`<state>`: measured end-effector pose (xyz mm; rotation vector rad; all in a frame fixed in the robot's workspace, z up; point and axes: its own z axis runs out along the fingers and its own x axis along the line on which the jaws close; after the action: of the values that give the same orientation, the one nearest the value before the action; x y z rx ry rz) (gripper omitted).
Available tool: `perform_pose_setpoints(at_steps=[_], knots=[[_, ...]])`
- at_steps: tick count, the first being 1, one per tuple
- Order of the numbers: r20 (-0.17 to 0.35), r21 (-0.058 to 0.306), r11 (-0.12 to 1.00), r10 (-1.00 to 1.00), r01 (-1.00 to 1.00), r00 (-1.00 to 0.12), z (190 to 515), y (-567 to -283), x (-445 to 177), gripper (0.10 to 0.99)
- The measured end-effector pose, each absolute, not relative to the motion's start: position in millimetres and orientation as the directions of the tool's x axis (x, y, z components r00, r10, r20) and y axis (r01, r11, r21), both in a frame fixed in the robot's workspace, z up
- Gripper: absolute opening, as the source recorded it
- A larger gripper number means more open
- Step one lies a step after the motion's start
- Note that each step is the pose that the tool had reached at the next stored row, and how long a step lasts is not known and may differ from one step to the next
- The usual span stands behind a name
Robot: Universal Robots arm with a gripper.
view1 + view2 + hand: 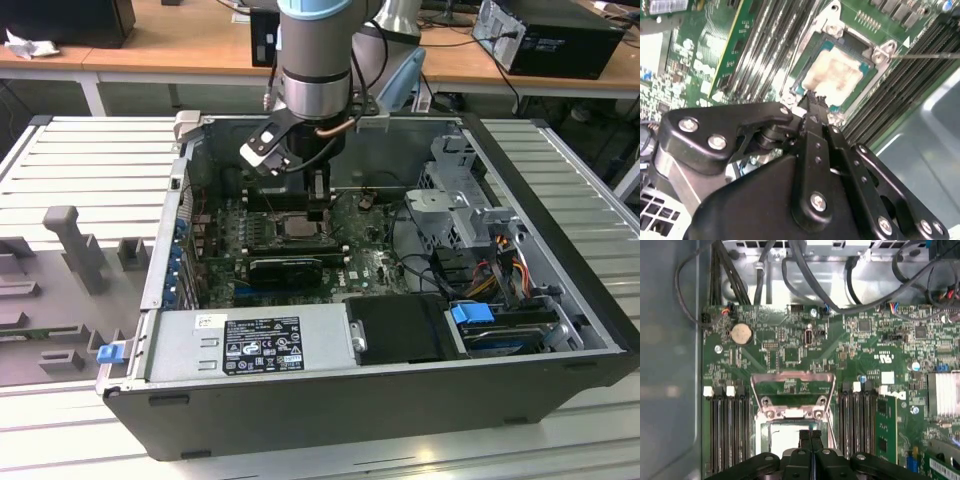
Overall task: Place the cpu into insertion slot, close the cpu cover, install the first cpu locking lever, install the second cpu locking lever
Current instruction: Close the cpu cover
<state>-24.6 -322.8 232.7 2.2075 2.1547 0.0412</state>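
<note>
Your cpu [832, 75] sits flat in the insertion slot [812, 52], pale face up. The cpu cover [792, 382] stands flipped open just beside it. Your gripper [815, 96] has its fingers pressed together on nothing, tips at the chip's edge, with memory slots [727, 430] on either side.

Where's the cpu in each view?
Exterior view: pale silvery square cpu, just under the black gripper.
Second wrist view: cpu just past the gripper.
First wrist view: cpu partly hidden behind the gripper.
Shared landmark: long black memory slots flanking it.
</note>
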Motion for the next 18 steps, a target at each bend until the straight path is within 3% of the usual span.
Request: perform_pose_setpoints(at_steps=[18], knots=[[-0.02,0.059,-0.024,0.999,0.998,0.025,256.4,-321.5,-15.2,0.106]])
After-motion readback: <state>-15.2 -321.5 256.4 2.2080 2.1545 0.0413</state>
